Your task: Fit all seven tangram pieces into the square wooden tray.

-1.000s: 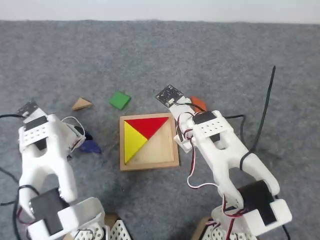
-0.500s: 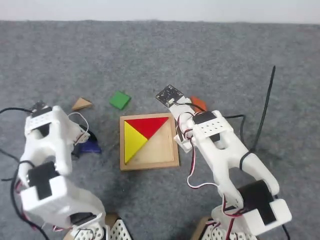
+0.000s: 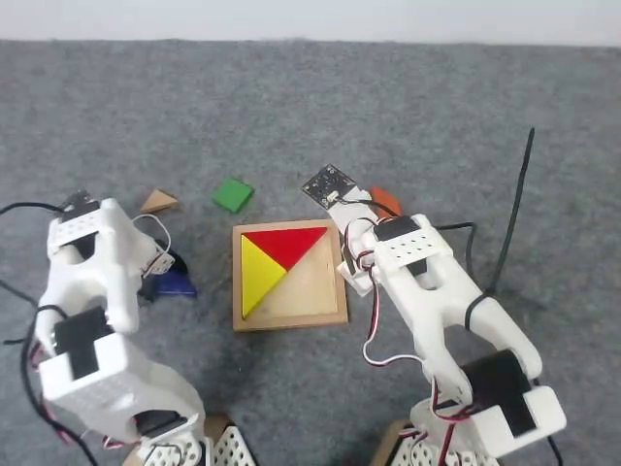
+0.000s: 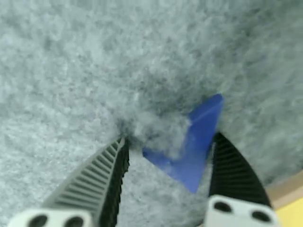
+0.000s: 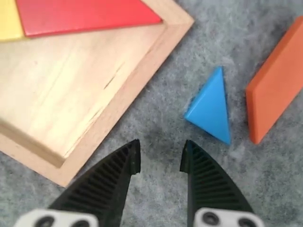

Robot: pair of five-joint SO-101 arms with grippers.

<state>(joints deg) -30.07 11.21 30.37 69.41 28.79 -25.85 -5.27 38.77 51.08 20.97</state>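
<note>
Here the left gripper gapes around the navy triangle, the right gripper gapes between tray and light blue triangle.

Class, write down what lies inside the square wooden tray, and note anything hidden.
A large red triangle and a large yellow triangle lie inside the square wooden tray, edges meeting; the rest is bare wood. The right arm covers part of the rim beside it.
</note>
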